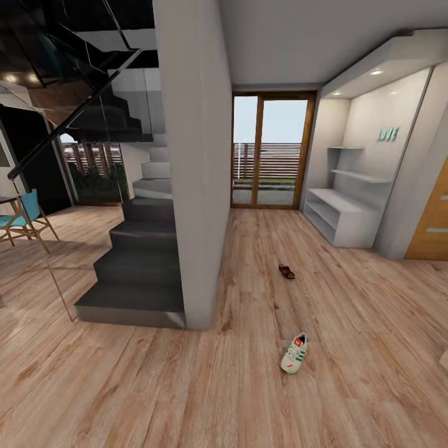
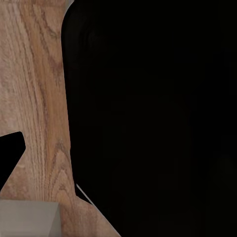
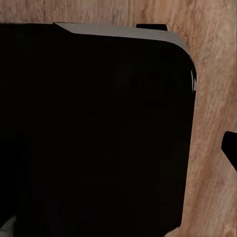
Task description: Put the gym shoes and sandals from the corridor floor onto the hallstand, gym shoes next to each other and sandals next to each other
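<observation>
gym shoe (image 1: 294, 353) on open floor (image 1: 348, 348), sandal (image 1: 286, 271) beyond, hallstand (image 1: 339, 218) far right; hand states unclear.

Dark grey staircase (image 1: 134, 261) beside grey pillar wall (image 1: 193, 162); wood-framed glass door (image 1: 269, 150) ahead; teal wooden chair (image 1: 26, 218) far left.

One gym shoe (image 1: 294, 353), white with green side stripes and a red-orange tongue label, lies upright on the wood-plank floor (image 1: 348, 373), toe toward the camera. Farther down the corridor, well apart from it, a small dark brown sandal (image 1: 287, 271) lies flat on the floor. The white-grey rack (image 1: 341, 219) stands against the right wall, its top and open shelves bare.
</observation>
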{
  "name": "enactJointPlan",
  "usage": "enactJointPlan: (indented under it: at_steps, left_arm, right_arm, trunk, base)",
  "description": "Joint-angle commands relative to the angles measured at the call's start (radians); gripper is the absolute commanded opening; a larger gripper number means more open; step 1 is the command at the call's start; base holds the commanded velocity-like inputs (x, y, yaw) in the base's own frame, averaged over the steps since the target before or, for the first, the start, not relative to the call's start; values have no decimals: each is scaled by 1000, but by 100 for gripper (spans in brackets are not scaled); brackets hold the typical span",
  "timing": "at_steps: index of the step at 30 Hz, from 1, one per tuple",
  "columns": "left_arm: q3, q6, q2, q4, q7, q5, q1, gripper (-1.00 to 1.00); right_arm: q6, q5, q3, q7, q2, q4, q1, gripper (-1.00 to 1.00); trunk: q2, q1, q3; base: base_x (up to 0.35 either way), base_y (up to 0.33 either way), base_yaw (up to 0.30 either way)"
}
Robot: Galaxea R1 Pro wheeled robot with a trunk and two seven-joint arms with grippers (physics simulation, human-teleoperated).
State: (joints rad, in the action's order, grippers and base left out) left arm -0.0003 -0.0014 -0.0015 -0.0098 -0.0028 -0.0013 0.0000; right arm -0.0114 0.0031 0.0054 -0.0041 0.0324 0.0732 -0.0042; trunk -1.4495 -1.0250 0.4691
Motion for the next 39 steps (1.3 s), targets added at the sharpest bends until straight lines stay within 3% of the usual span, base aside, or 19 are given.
enactJointPlan:
  at_steps: [1, 8, 14, 15, 20, 31, 39]
  left_arm:
    - [0, 0, 0, -1, 0, 0, 0, 100]
    - [3, -17, -2, -1, 0, 9, 0, 100]
    - [-1, -50, -3, -26, -1, 3, -1, 100]
    - [-1, -299, -2, -36, -1, 2, -2, 100]
    - [-2, -382, 7, -65, -1, -1, -9, 100]
    - [2, -414, 36, -200, 0, 4, -50, 100]
    - [5, -415, 39, -268, 1, 13, -119, 100]
  right_arm:
    - [-7, 1, 1, -1, 0, 0, 0, 100]
    - [-46, 1, 0, -2, -10, 2, 0, 100]
    - [-80, 0, -4, -2, -38, 36, -1, 100]
    - [-266, 0, -4, -2, -49, 137, -1, 100]
    - [-281, 0, -6, -2, -74, 268, -3, 100]
    - [-286, -1, -8, -2, -87, 436, -22, 100]
    - [-286, -4, -8, -2, -86, 470, -70, 100]
  trunk:
    - [0, 0, 1]
    - [0, 0, 1]
    - [0, 0, 1]
    - [0, 0, 1]
    - [0, 0, 1]
    - [0, 0, 1]
    - [0, 0, 1]
  base:
    - [0, 0, 0]
    - [0, 0, 0]
    - [0, 0, 0]
    - [0, 0, 0]
    - [0, 0, 0]
    - [0, 0, 0]
    - [0, 0, 0]
